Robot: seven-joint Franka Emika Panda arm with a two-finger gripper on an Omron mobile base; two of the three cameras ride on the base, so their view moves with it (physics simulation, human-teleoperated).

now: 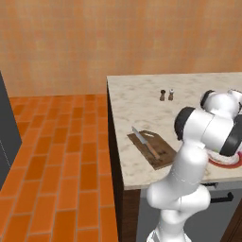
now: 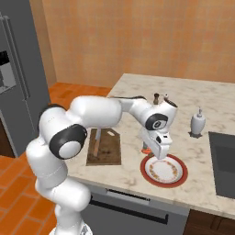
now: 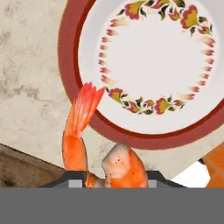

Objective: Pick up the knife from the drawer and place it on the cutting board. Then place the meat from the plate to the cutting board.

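The knife (image 1: 144,142) lies on the dark cutting board (image 1: 160,153) near the counter's left corner; in the right base view the board (image 2: 110,153) carries the knife (image 2: 96,146) along its left side. My gripper (image 2: 149,148) hangs over the left rim of the red-rimmed plate (image 2: 164,170), between plate and board. In the hand view the meat (image 3: 120,164), an orange shrimp-like piece with a fanned tail, sits between my finger tips at my gripper (image 3: 116,179), over the plate's rim (image 3: 70,65). The fingers press on it from both sides. The drawer is below the counter top.
Two small shakers (image 1: 167,95) stand mid-counter behind the board. A white dispenser bottle (image 2: 198,123) stands beside the dark sink (image 2: 222,160) at the right. A grey fridge (image 2: 18,69) rises at the far left across the orange tile floor (image 1: 56,156).
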